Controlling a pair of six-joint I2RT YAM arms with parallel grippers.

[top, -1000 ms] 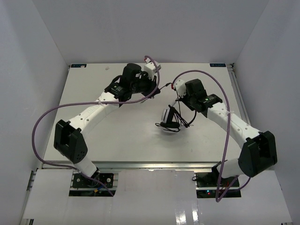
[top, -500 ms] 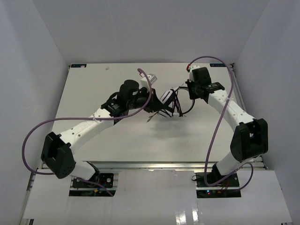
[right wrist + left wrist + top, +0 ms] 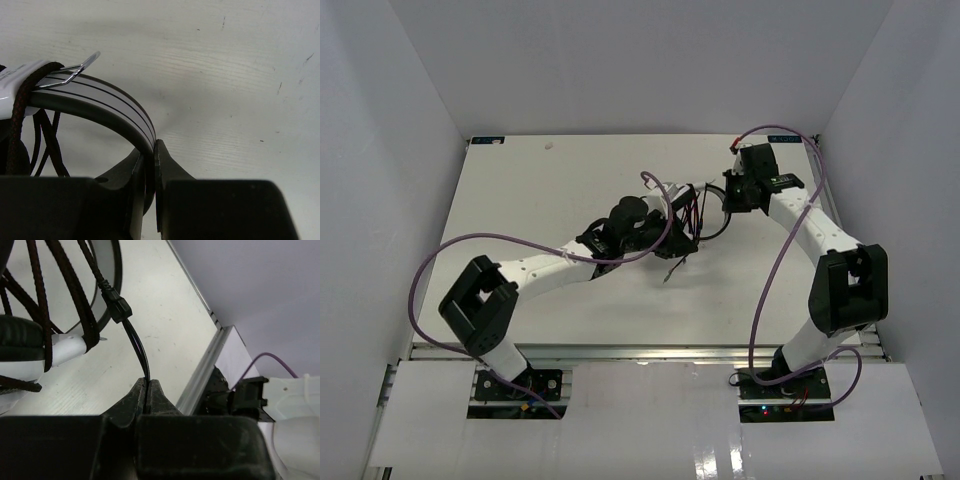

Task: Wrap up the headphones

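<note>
Pinching the cord (image 3: pixel 136 340), left claw (image 3: pixel 148 386); right claw (image 3: pixel 150 148) clamps the headband (image 3: pixel 102 98)

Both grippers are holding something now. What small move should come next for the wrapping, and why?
Probably the left gripper should carry its cord end once more around the headphones. It is shut on the thin black cord, only a short free length runs to the wraps, several turns already lie around them, and the right gripper clamps the headband, which should steady them.
</note>
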